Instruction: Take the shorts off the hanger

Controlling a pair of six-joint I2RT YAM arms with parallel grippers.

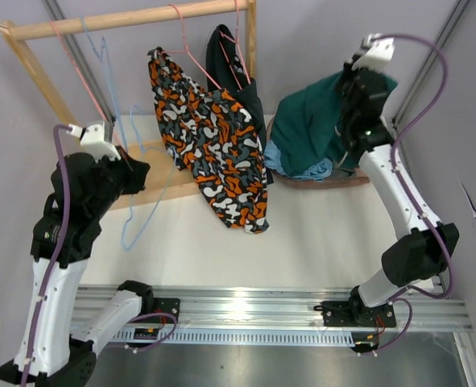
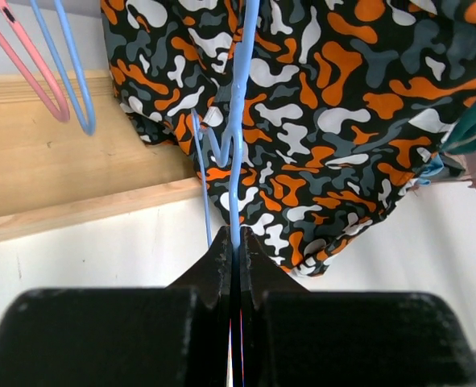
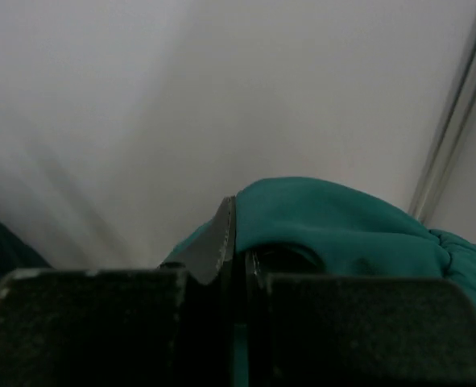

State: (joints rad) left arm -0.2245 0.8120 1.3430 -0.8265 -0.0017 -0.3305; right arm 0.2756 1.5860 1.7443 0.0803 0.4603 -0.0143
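Left fingers (image 2: 217, 266), seen from the left wrist: pressed together on the wire of a bare blue hanger (image 2: 236, 201), which carries no cloth. Right fingers (image 3: 217, 242), seen from the right wrist: pressed together on a fold of the dark teal shorts (image 3: 334, 218), which bulge just beyond the tips.

In the overhead view these teal shorts are held up at the upper right of the frame, free of any hanger. Their lower part drapes onto a heap at right of centre. The light blue shorts (image 1: 302, 169) lie at the bottom of that heap in a brown basket.

At centre frame the patterned shorts (image 1: 213, 145) hang from a pink hanger (image 1: 191, 48) on the wooden rack (image 1: 125, 20). The black shorts (image 1: 225, 56) hang just behind them, at upper centre. A second pink hanger (image 2: 28, 64) hangs bare at the upper left of the left wrist view.

Progress, as judged: two pairs are off and two remain hung, so the task is about half done. No grey pair can be made out; it may lie hidden in the heap.
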